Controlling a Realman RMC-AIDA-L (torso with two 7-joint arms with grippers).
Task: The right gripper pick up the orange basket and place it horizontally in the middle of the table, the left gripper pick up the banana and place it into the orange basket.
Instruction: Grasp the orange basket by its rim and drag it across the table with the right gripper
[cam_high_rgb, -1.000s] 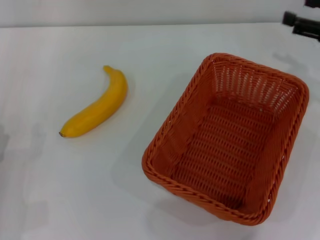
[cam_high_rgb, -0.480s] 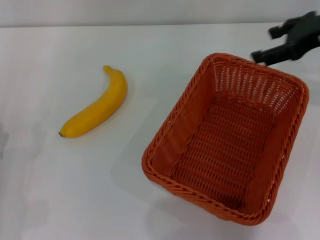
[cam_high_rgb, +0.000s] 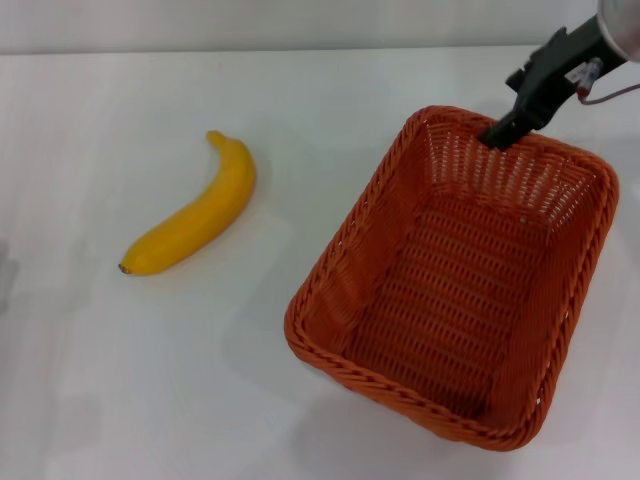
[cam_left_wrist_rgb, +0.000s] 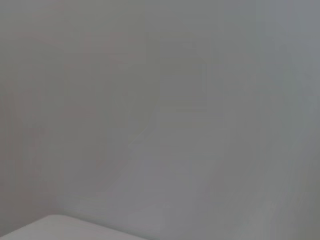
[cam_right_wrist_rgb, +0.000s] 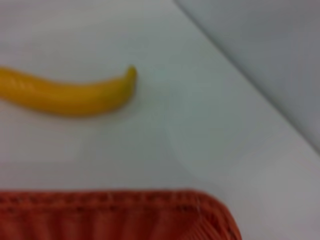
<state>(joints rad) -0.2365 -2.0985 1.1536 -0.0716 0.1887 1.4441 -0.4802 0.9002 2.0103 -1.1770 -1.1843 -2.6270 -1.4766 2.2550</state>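
One big orange basket (cam_high_rgb: 455, 280) is sitting at a slant on the white bench (cam_high_rgb: 330, 90), right of the yellow banana (cam_high_rgb: 192, 215). The right pincer (cam_high_rgb: 497, 135) is reaching down to the basket's far rim; it is still open.

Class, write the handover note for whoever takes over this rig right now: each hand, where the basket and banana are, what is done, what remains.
Right hand: at the far rim of the orange basket, not yet lifting it.
Left hand: out of every view.
Orange basket: on the table, on the robot's right, set at an angle, empty.
Banana: lying on the table to the basket's left, apart from it.
Done: nothing placed.
Left: grip the basket, set it horizontally mid-table, then the left hand puts the banana inside.
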